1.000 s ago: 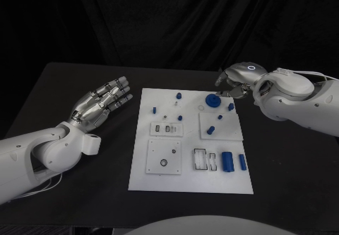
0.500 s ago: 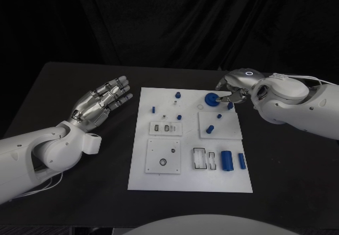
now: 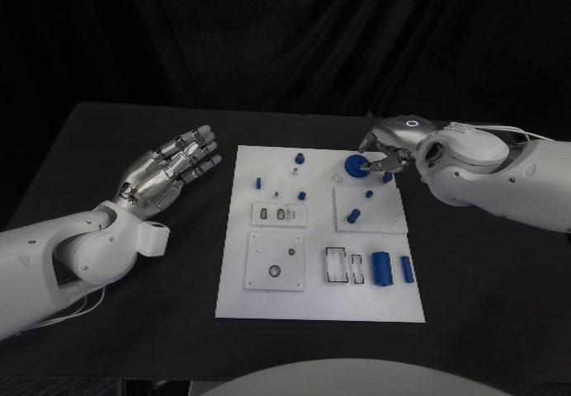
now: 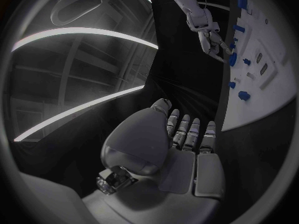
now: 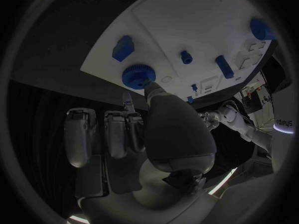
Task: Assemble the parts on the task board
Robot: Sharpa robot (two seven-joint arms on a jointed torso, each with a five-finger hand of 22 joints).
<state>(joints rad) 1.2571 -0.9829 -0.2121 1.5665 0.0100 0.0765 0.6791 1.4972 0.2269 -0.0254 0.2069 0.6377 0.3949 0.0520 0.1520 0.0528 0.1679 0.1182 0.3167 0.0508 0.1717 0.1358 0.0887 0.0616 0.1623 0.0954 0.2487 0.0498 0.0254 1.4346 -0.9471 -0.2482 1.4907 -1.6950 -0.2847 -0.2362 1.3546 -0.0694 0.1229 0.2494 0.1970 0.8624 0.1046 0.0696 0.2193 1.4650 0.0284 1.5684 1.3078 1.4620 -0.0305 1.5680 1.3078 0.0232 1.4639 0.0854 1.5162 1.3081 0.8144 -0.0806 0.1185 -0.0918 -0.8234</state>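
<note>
The white task board (image 3: 315,305) lies in the middle of the black table. A round blue part (image 3: 356,166) stands near its far right corner. My right hand (image 3: 387,153) is at this part. In the right wrist view the thumb tip touches the rim of the round part (image 5: 138,76) and a thin fingertip lies close beside it, while the other fingers (image 5: 115,134) are curled in. Whether the part is pinched is unclear. A blue block (image 5: 122,47) sits just beside it. My left hand (image 3: 172,169) hovers flat and open left of the board, holding nothing.
Small blue pegs (image 3: 302,198) stand about the board's far half. Two blue cylinders (image 3: 382,270) lie near its front right. Slotted white inserts (image 3: 276,216) sit in the middle. Bare black table surrounds the board.
My right hand has moved left, from the board's far right corner onto the round blue part. The part and my left hand have stayed where they were.
</note>
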